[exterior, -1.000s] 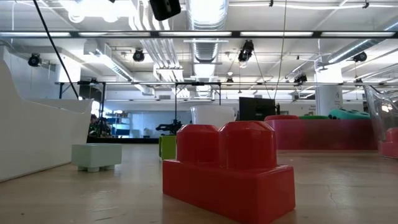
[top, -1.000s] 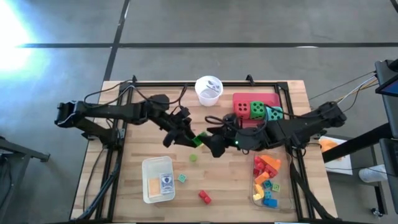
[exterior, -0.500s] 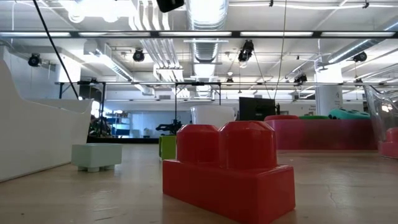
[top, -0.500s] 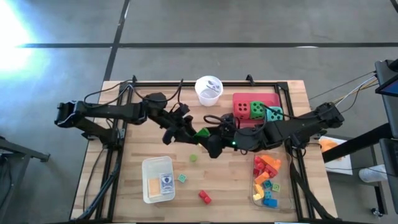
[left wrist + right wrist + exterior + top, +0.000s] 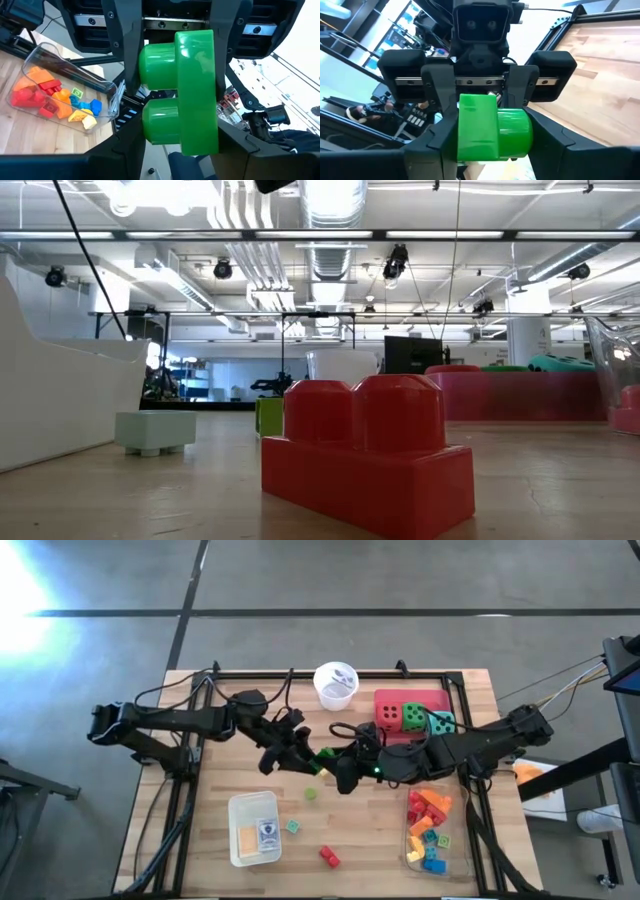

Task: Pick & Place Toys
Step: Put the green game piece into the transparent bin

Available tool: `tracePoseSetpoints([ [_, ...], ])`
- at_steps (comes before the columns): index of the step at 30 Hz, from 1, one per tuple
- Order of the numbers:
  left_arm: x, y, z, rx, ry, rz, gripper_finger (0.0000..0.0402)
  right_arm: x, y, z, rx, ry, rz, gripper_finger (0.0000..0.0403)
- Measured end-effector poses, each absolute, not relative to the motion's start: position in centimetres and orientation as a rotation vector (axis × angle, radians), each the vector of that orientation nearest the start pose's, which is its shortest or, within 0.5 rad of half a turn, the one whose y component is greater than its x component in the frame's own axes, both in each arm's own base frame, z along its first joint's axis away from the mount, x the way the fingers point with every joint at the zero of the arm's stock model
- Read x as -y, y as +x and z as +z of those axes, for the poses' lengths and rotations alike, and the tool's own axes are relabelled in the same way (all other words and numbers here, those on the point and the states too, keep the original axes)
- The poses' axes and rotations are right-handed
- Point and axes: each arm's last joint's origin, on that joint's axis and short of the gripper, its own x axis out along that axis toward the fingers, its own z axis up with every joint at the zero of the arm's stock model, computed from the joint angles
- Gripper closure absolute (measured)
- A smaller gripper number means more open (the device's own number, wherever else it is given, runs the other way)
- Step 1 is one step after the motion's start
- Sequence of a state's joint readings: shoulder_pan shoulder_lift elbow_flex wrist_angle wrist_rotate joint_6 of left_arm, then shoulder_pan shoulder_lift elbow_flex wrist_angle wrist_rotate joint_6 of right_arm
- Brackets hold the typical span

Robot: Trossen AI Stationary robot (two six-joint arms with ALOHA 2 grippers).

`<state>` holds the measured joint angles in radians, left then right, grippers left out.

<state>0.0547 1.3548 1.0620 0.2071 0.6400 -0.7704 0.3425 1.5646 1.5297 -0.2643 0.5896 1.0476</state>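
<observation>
Spanning the high view: wooden table (image 5: 200, 840) with a black frame along its edges. Both dark arms reach in from the sides and meet near the table's middle, above the board.

Left gripper (image 5: 306, 757) and right gripper (image 5: 336, 764) face each other nose to nose. Between them is one green brick (image 5: 322, 755), a two-stud piece, off the table. In the left wrist view the brick fills the gap, with dark fingers against both of its sides, near and far. The right wrist view shows the same from the other end. Jaws of both grippers stand narrow, closed onto the brick's sides, so both appear to grip it.

White tray (image 5: 236, 810) is near the front, on the left arm's side; an orange card (image 5: 246, 837) and a printed card (image 5: 268, 831) lie in it.
Pink tray (image 5: 400, 697) is at the back, on the right arm's side. It holds a red die (image 5: 388, 714) and a green die (image 5: 412, 717); a teal die (image 5: 440, 723) is at its edge.
Clear tray (image 5: 410, 840) is at the front right, piled with red, orange, yellow, green and blue bricks.
White cup (image 5: 336, 685) stands upright at the back centre, just beside the pink tray.

Loose on the board, well apart from each other: a red brick (image 5: 329, 857) nearest the front, a pale teal brick (image 5: 293, 826) just beside the white tray, and a small light-green brick (image 5: 311, 794) below the grippers.
</observation>
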Motion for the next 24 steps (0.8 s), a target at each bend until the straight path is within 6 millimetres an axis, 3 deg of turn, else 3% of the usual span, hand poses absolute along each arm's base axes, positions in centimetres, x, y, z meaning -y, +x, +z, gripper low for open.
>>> tracePoseSetpoints([
  [7,0.06,30.65,34.05,-0.304,-0.793,-0.519,0.0204,-10.34,33.77,39.18,-0.116,0.888,-0.36,0.0234],
  [15,0.07,30.68,34.05,-0.319,-0.849,-0.514,0.0123,-10.33,33.81,39.05,-0.123,0.871,-0.366,0.0237],
  [24,0.39,30.46,34.07,-0.372,-0.842,-0.637,0.0025,-10.2,33.27,39.61,-0.131,0.855,-0.338,0.0238],
])
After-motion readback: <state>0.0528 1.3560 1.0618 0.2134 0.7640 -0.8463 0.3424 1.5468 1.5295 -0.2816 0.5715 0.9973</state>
